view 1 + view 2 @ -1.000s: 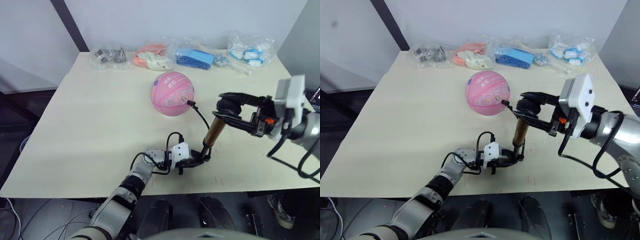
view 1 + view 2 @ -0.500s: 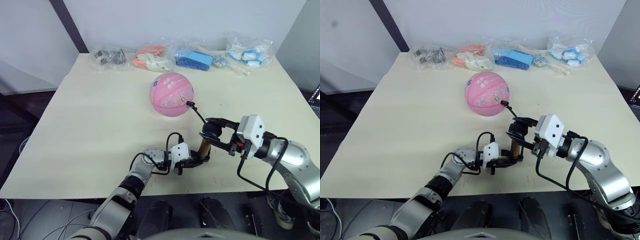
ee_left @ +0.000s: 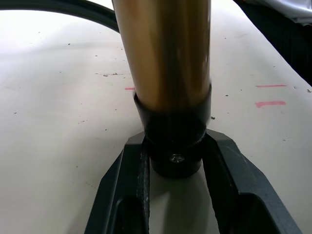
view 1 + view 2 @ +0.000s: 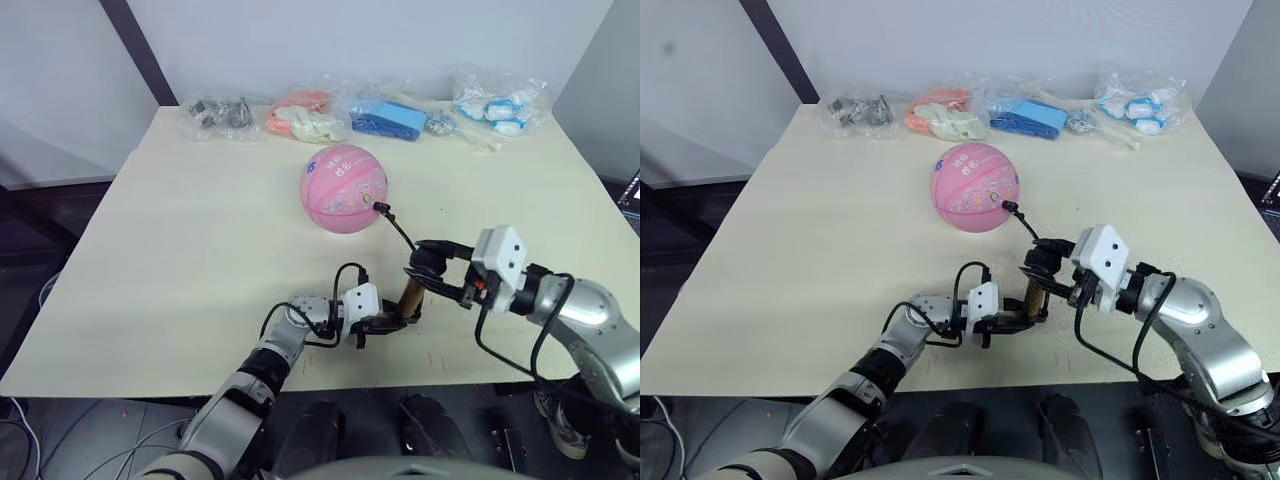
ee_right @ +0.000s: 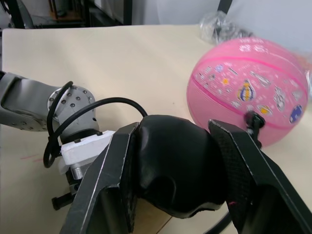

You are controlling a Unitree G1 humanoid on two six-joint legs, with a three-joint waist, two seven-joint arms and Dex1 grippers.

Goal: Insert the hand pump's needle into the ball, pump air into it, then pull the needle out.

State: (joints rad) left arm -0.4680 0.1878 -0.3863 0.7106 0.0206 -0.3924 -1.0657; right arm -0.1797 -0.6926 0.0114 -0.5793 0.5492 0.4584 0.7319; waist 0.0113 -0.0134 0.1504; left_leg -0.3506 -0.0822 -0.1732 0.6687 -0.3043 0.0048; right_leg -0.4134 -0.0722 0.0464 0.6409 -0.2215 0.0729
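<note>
A pale cream worktop [image 4: 200, 250] fills the middle of the frame, its near edge running along the bottom. Small red marks [image 3: 273, 103] and dark specks dot its surface near that edge. Behind it, across the top of the frame, stands a plain pale wall [image 4: 350, 40]. A dark diagonal bar [image 4: 135, 50] crosses the wall at upper left. At upper right a grey panel [image 4: 600, 70] meets the wall. Dark floor [image 4: 30, 250] lies at the left, with cables [image 4: 30, 440] at lower left. The light is even and soft.
</note>
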